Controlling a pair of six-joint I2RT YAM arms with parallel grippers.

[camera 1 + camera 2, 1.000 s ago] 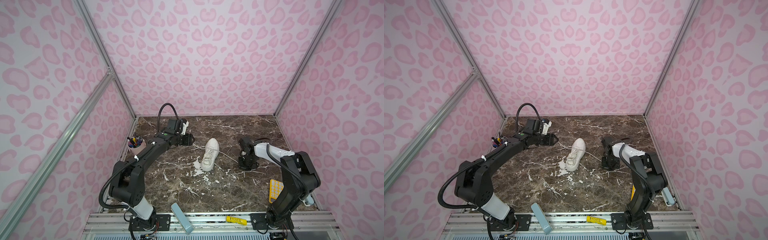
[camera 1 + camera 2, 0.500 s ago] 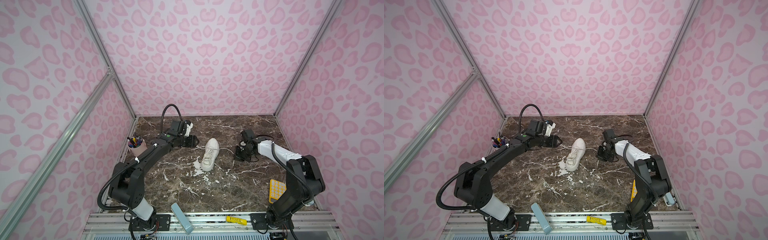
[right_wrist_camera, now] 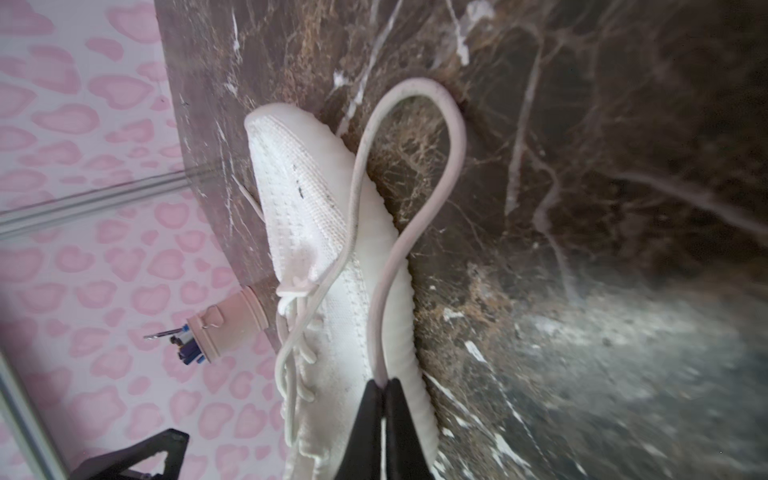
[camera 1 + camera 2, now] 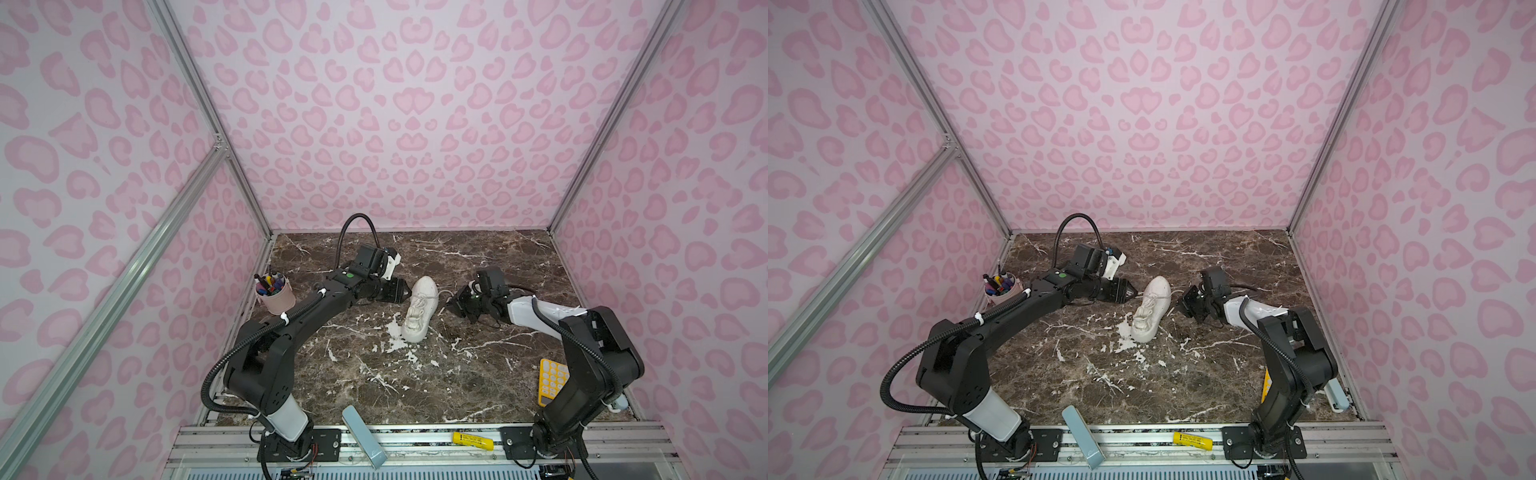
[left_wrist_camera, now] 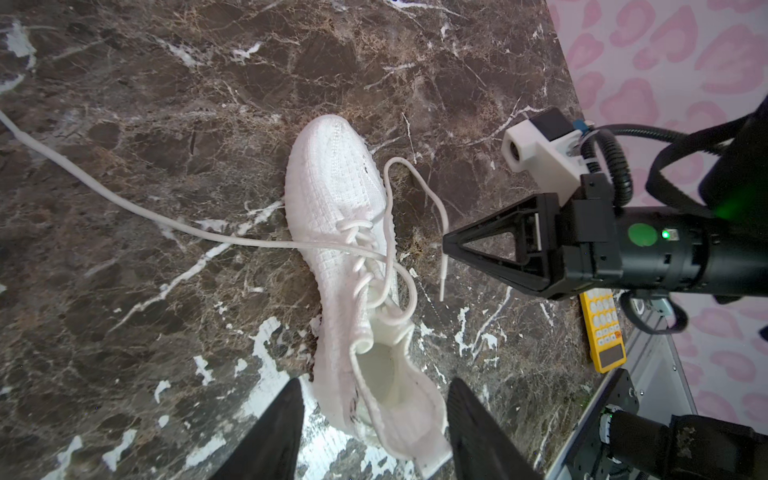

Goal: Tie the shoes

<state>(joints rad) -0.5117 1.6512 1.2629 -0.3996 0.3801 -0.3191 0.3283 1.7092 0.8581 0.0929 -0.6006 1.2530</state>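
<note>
Right hand (image 3: 383,384) has swung toward the sneaker (image 4: 419,309), pinching its lace (image 3: 455,137); left hand (image 4: 402,291) hangs spread beside it.

Black arms (image 4: 332,291), white segments (image 4: 523,311), corrugated cables (image 5: 620,163).

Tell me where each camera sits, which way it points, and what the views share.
Both top views: high at the front, facing down and back over the table; left arm, right arm show.
Left wrist: on the left arm, facing down at the sneaker; open left claw shows, also the right claw.
Right wrist: on the right arm, facing the sneaker's side; right claw shut on a lace.
Shared: all show the sneaker.
</note>
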